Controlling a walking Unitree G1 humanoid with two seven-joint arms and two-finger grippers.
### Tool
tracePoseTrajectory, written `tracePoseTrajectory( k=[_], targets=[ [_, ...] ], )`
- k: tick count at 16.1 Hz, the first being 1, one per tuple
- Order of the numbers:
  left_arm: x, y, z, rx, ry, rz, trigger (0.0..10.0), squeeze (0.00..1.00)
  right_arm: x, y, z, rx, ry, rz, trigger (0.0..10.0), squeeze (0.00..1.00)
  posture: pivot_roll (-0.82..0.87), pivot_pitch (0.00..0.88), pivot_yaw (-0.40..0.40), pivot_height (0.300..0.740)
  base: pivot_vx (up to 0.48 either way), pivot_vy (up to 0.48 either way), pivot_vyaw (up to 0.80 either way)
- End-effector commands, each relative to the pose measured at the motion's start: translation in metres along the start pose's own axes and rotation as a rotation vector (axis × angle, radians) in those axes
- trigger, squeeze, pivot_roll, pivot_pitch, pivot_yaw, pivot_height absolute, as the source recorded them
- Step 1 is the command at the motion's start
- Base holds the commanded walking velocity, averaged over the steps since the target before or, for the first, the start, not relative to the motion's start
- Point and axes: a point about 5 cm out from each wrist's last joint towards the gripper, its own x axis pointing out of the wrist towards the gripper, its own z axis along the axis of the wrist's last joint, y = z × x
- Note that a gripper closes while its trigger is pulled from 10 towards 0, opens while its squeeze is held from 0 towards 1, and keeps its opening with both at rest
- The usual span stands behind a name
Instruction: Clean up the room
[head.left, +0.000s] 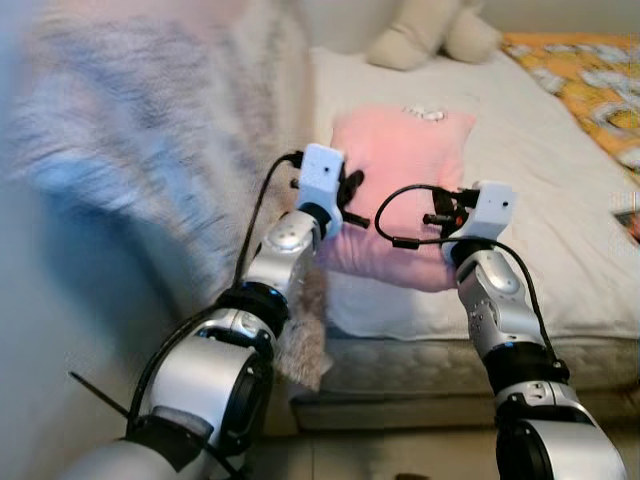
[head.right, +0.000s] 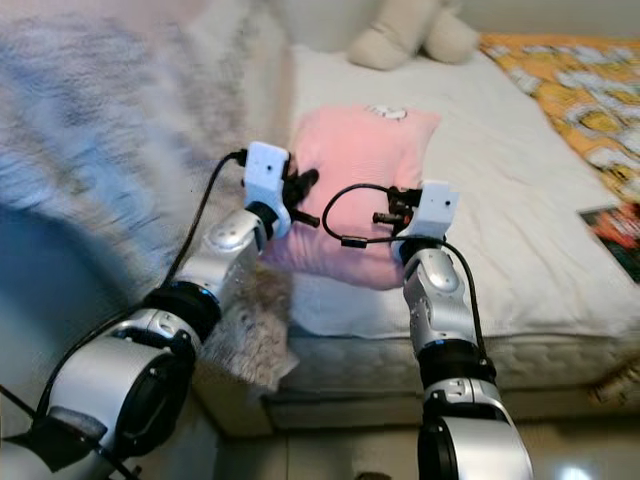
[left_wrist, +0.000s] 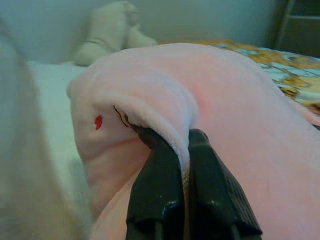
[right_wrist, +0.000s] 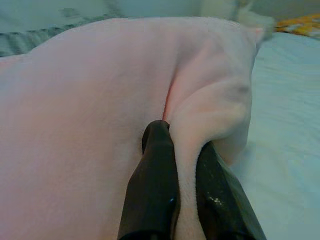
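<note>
1. Left eye view shows a pink pillow (head.left: 400, 180) lying on the white bed (head.left: 560, 250), close to the near edge of the mattress.
2. The pillow's long side runs from near to far, so one short end faces the robot and the other faces the far end of the bed.
3. A small white and red picture sits on the pillow's far end.
4. The left gripper (left_wrist: 186, 150) is pinched tight on a fold of the pillow at the middle of its left edge. The left wrist view shows the soft pink cloth squeezed between the two black fingers (left_wrist: 157, 195).
5. The right gripper (right_wrist: 184, 142) is pinched on the middle of the pillow's right edge. The right wrist view shows a ridge of pink cloth caught between its fingers (right_wrist: 152, 190).
6. Both silver arms reach forward over the edge of the bed, side by side, with the pillow between them.
7. A cream stuffed toy (head.left: 425, 35) lies at the far end of the bed, well apart from the pillow.
8. An orange patterned blanket (head.left: 590, 80) covers the far right part of the bed.
9. A fuzzy grey blanket (head.left: 150, 150) hangs on the left, blurred, and its lower edge hangs just beside the left arm.
</note>
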Motion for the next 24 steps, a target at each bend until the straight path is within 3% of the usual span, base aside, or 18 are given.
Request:
tracePoseTrajectory(
  k=[1,6,8,9,10,15,19,23,24],
  targets=[
    [0.003,-0.005,0.007,0.003,-0.032,-0.020,0.0,0.00,0.004,0.007,0.010,-0.022,-0.038,0.029,0.0,0.00,-0.09,0.000,0.048,0.740,0.349,-0.326,0.00],
    [0.006,0.002,0.012,-0.043,-0.024,0.064,0.0,0.00,0.011,0.004,0.015,-0.049,-0.028,0.033,0.0,0.00,-0.08,0.000,0.035,0.740,0.077,-0.056,0.00],
    [0.007,0.009,0.013,-0.145,0.005,0.154,0.0,0.00,0.019,0.005,0.021,-0.096,-0.011,0.052,0.0,0.00,-0.07,0.000,0.031,0.740,0.000,0.000,0.00],
    [0.007,0.011,0.012,-0.158,0.011,0.173,0.0,0.00,0.020,0.006,0.022,-0.107,-0.001,0.061,0.0,0.00,-0.07,0.000,0.029,0.740,0.000,0.000,0.00],
    [0.006,0.015,0.010,-0.177,0.029,0.244,0.0,0.00,0.026,0.009,0.023,-0.156,0.039,0.108,0.0,0.00,-0.07,0.000,0.020,0.740,0.000,0.000,0.00],
    [0.006,0.024,0.013,-0.197,0.035,0.350,0.0,0.00,0.037,0.005,0.029,-0.249,0.149,0.159,0.0,0.00,-0.06,0.041,-0.024,0.740,0.000,0.000,0.00],
    [0.004,0.028,0.011,-0.204,0.048,0.359,0.0,0.00,0.038,0.005,0.026,-0.302,0.183,0.162,0.0,0.00,-0.08,0.088,-0.033,0.740,0.000,0.000,0.00],
    [0.009,0.010,0.009,-0.207,0.040,0.285,0.0,0.00,0.037,0.008,0.022,-0.337,0.176,0.180,0.0,0.00,-0.10,0.108,-0.028,0.740,0.000,0.000,0.00],
    [0.012,0.001,0.014,-0.171,0.016,0.245,0.0,0.00,0.038,0.007,0.026,-0.319,0.149,0.179,0.0,0.00,-0.11,0.105,-0.028,0.740,0.000,0.000,0.00]
  ],
)
